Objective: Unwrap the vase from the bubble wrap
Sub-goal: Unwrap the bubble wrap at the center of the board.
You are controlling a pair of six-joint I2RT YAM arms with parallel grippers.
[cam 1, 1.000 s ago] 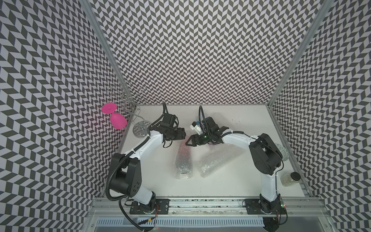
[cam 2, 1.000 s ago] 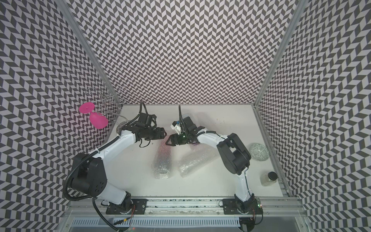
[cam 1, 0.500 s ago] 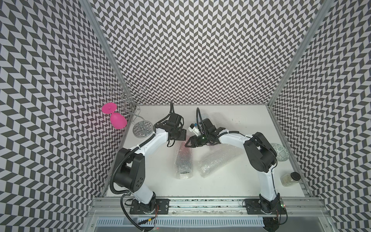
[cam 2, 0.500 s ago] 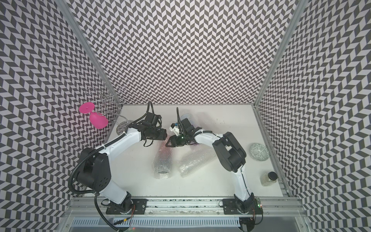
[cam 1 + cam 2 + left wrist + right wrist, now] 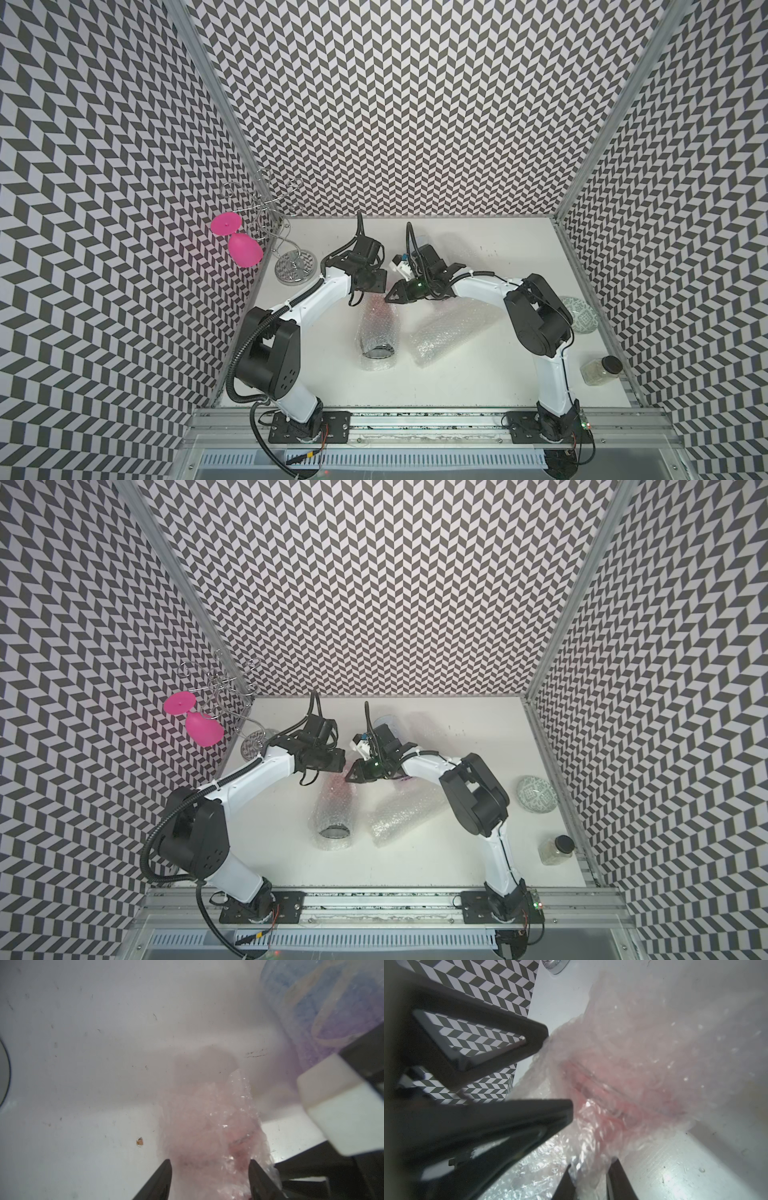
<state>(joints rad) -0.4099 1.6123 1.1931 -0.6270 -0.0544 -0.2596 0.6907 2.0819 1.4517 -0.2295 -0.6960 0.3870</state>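
The white surface (image 5: 519,257) carries a bubble wrap roll (image 5: 376,328), a looser bubble wrap bundle (image 5: 451,332), a wire rack (image 5: 296,268), a patterned dish (image 5: 584,320) and a jar (image 5: 600,370).

Both grippers narrowed over the last second. The right fingers (image 5: 618,1184) closed most of the way and now pinch a fold of bubble wrap (image 5: 376,328) at the bundle's far end. The left fingers (image 5: 160,1182) came in partway, still gapped, straddling that end. The left wrist dropped slightly toward it.
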